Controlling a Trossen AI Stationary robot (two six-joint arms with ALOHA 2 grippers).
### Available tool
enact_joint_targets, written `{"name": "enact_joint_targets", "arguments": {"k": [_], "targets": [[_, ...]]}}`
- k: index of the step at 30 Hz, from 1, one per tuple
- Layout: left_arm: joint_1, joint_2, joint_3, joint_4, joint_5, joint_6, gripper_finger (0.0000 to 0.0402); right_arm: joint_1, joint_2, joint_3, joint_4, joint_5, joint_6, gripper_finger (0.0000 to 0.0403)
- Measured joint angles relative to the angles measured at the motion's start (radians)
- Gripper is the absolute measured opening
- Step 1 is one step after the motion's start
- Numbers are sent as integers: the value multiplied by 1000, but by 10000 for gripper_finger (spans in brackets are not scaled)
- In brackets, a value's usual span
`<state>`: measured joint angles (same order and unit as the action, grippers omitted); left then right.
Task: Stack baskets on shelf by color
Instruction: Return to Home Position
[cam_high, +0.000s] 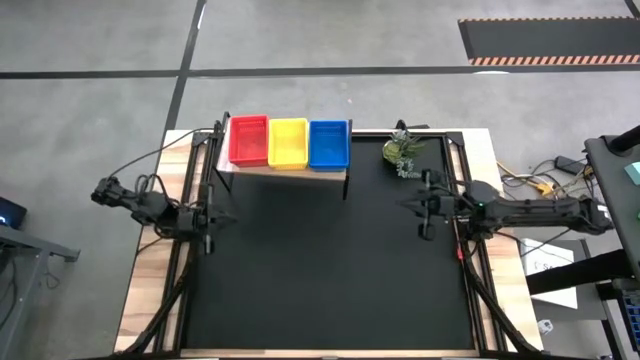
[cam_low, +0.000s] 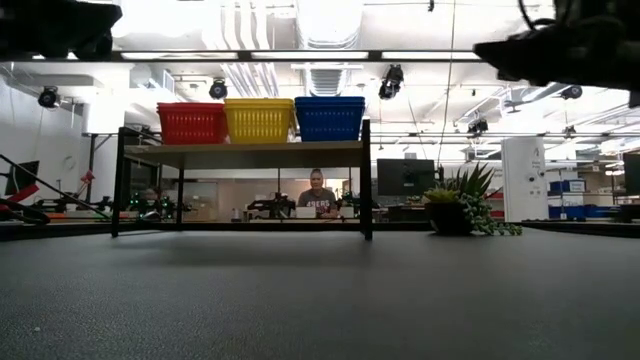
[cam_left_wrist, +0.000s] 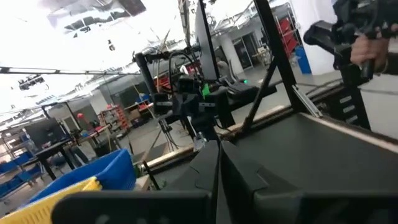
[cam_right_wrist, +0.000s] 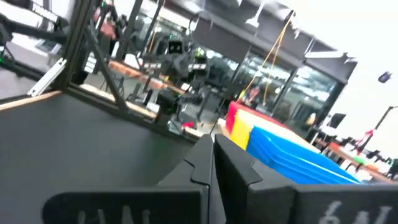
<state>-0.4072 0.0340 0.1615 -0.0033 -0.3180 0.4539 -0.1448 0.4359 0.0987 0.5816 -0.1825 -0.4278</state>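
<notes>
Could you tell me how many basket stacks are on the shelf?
3: red stack at the shelf's left end, yellow stack midway, blue stack at right; nested baskets may be hidden.

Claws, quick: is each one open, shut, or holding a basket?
Left claw: shut, holding nothing, near the table's left edge.
Right claw: shut, holding nothing, near the table's right edge.

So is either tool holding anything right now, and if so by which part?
Nothing is held. The left tool and the right tool each have their fingers shut together with nothing between them. The baskets sit on the shelf, clear of both.
</notes>
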Motion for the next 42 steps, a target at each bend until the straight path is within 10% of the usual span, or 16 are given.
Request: {"name": "enact_joint_targets", "arguments": {"k": [14,42], "targets": [[0,5,-60,101,-3,-64,1,1,-435,-86,-252,-24,27,8],[0,83,-154,74,-1,-81,1,7,-355,-86,-538,-77,368,9]]}}
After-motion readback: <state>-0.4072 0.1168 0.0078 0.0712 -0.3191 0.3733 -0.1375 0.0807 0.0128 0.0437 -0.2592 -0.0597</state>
